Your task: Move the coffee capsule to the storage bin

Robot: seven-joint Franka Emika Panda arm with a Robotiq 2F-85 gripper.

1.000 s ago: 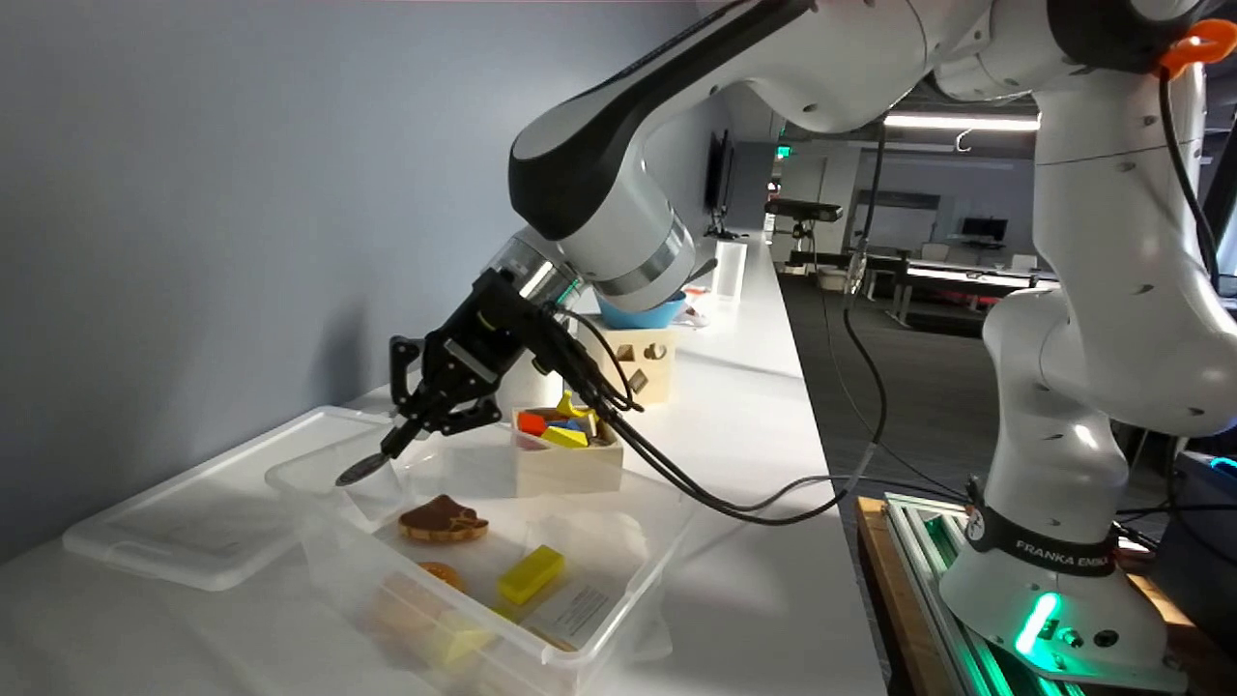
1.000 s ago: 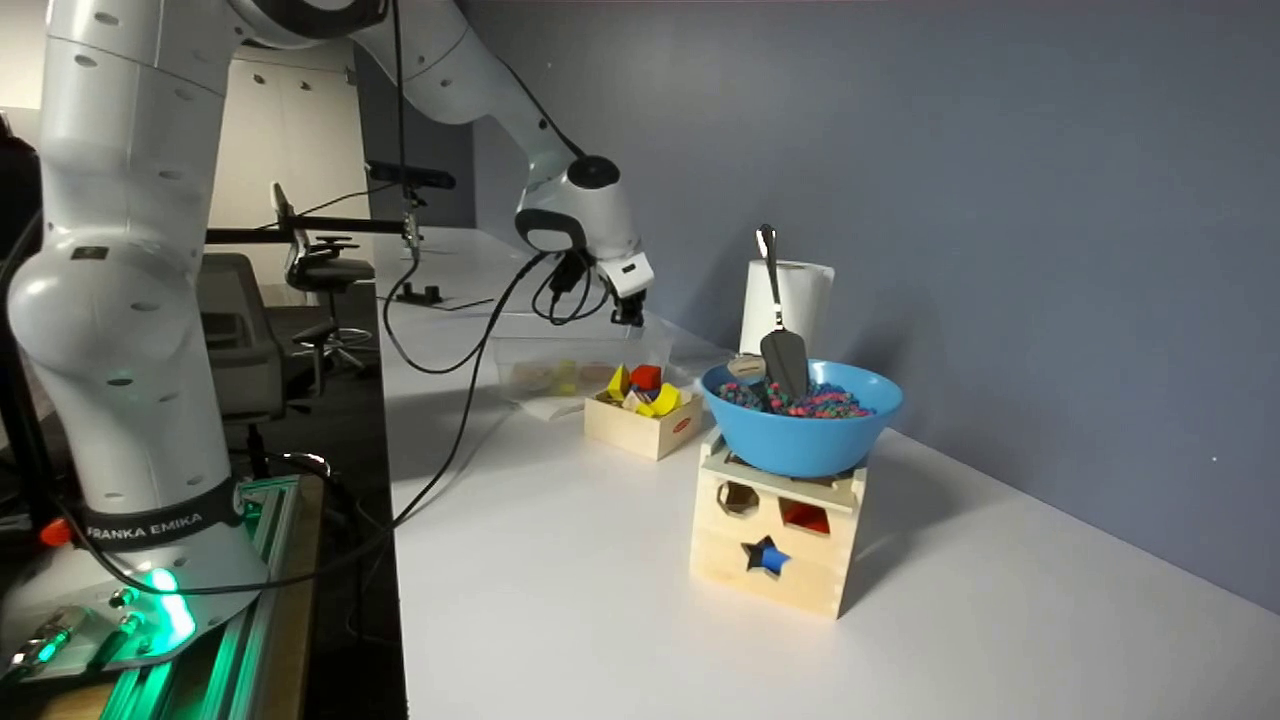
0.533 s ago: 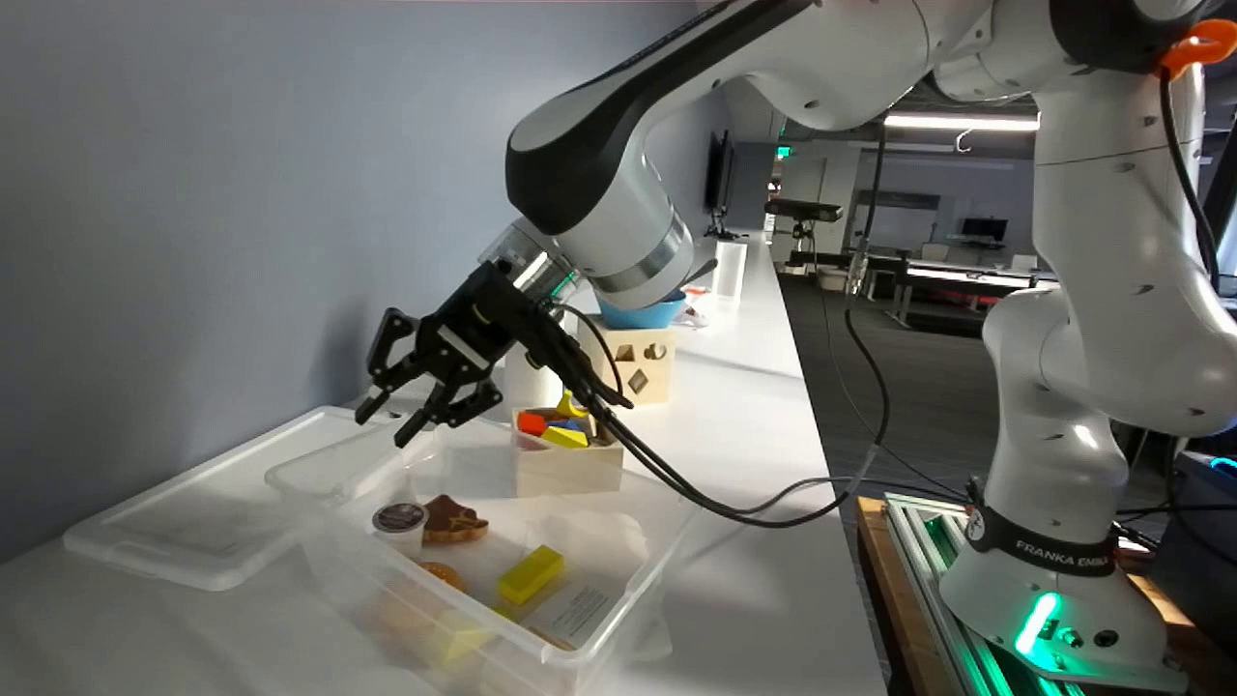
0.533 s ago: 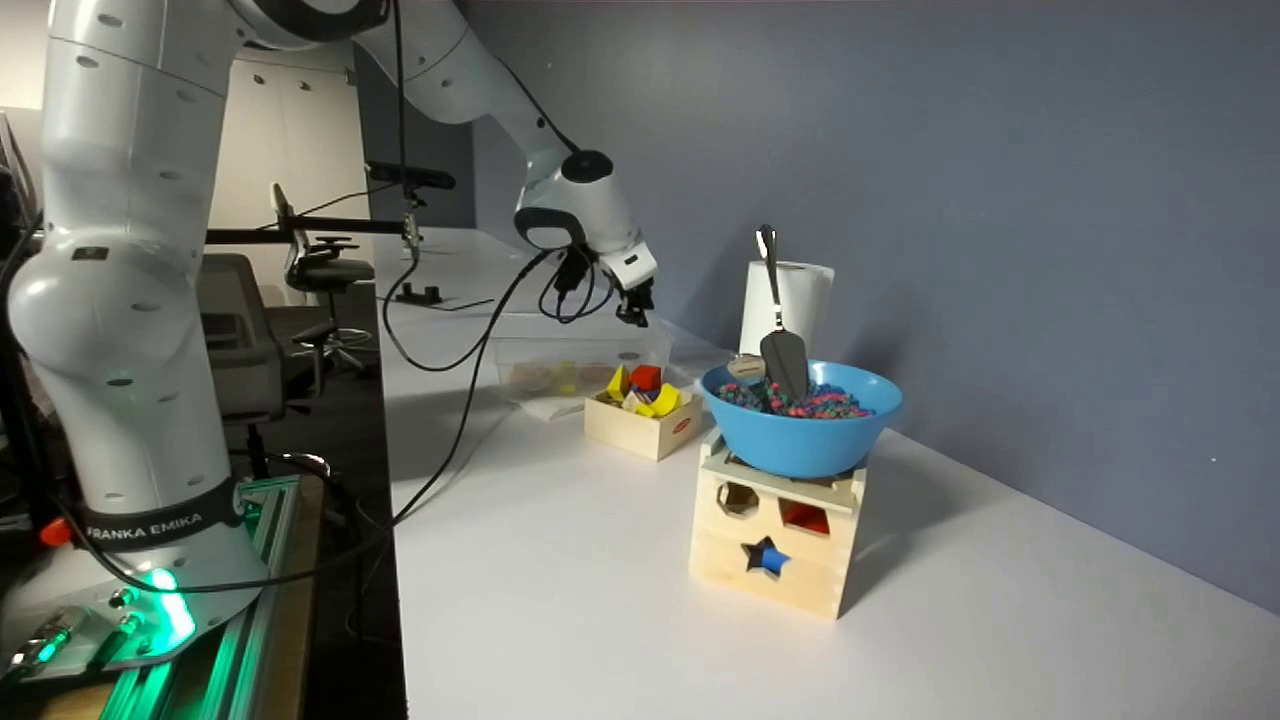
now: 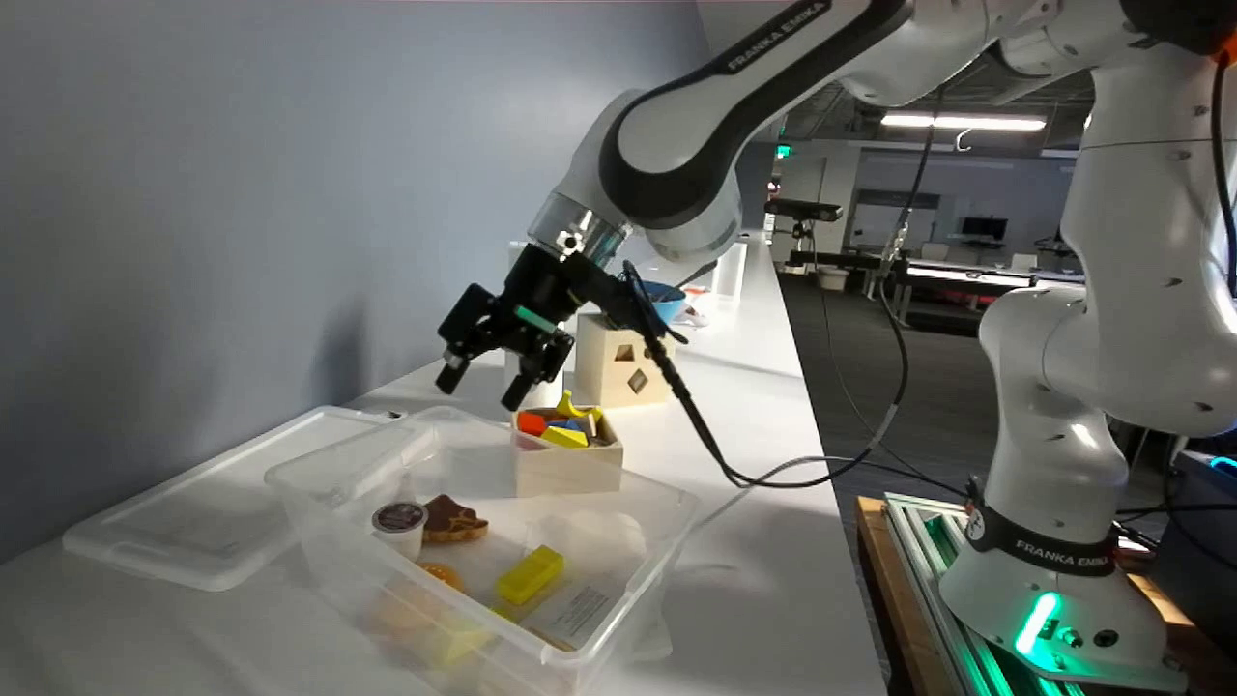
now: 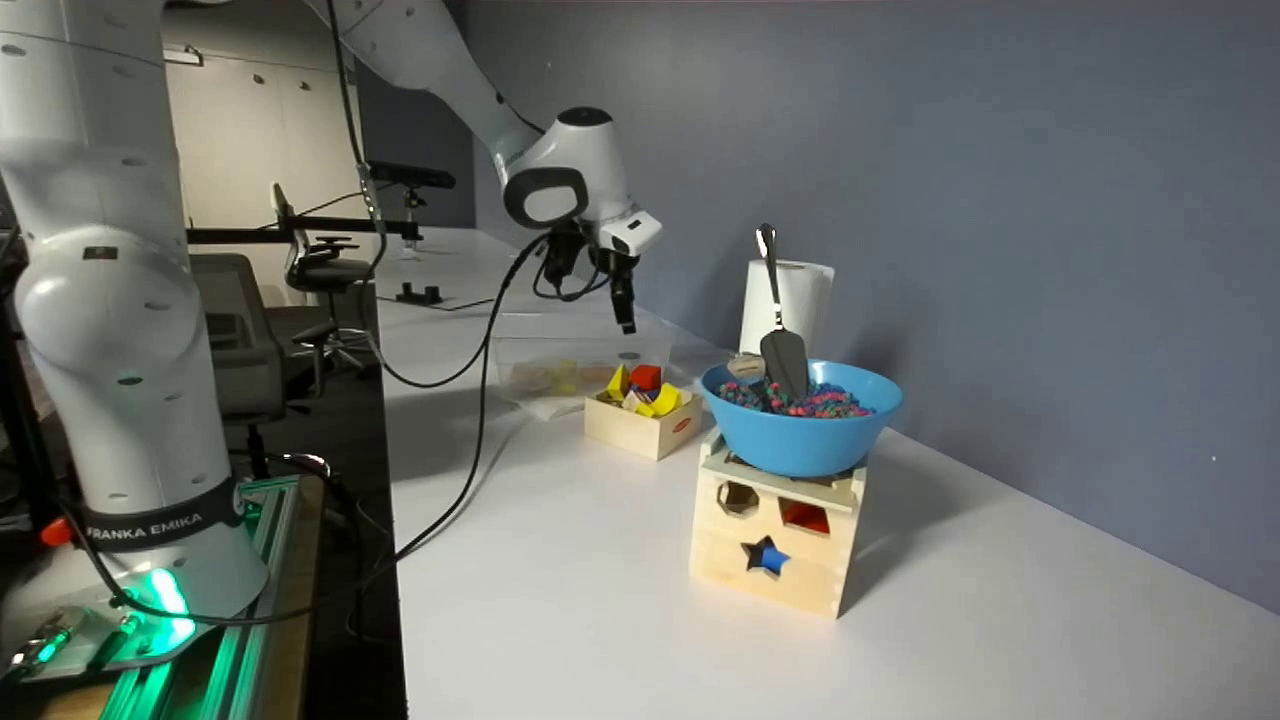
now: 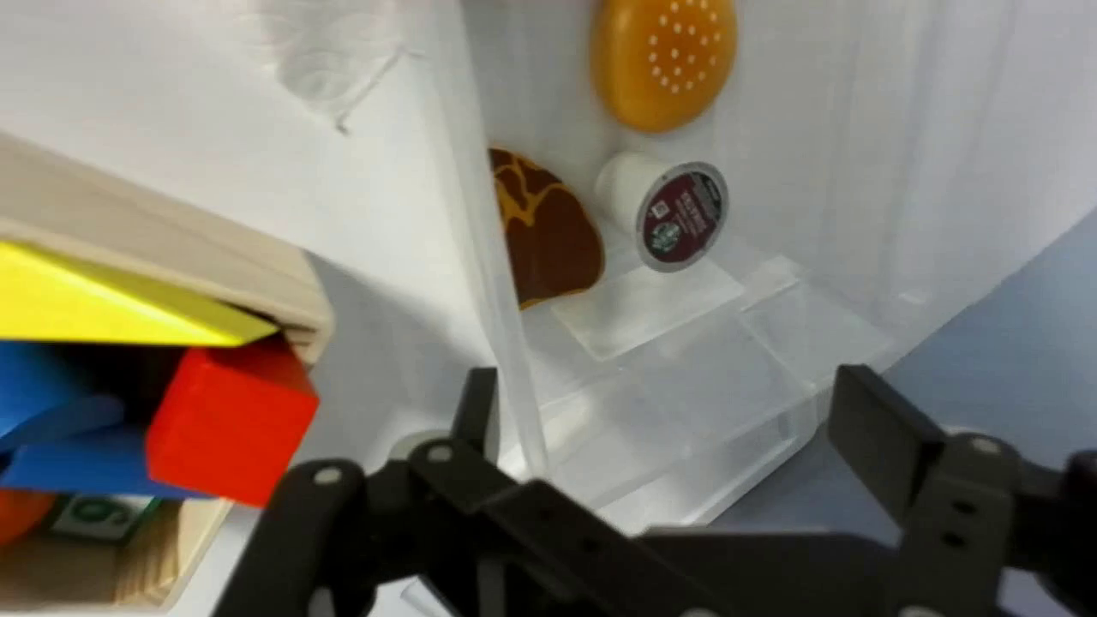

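The coffee capsule [image 5: 398, 527], a white cup with a dark maroon lid, is inside the storage bin, close to a brown toy piece. In the wrist view, the capsule [image 7: 677, 218] lies with its printed lid toward the camera. The clear plastic storage bin [image 5: 667, 570] stands on the white table; through its wall the capsule's lid shows faintly in an exterior view. My gripper [image 5: 480, 391] hangs above and behind the bin's far end, clear of the capsule. Its fingers [image 7: 883, 437] are spread wide, with nothing between them.
A flat clear lid [image 5: 193, 512] lies by the wall. A wooden box of colored blocks [image 6: 640, 425] adjoins the bin. Beyond stand a shape sorter [image 6: 775, 540] with a blue bowl [image 6: 800, 440] on top and a paper roll [image 6: 790, 305]. The bin also holds a yellow block [image 5: 532, 573] and toy bun [image 7: 664, 64].
A second ago the jaws were closed on the capsule over the bin. They opened, the capsule came to rest inside, and my arm rose and drew back toward the block box.
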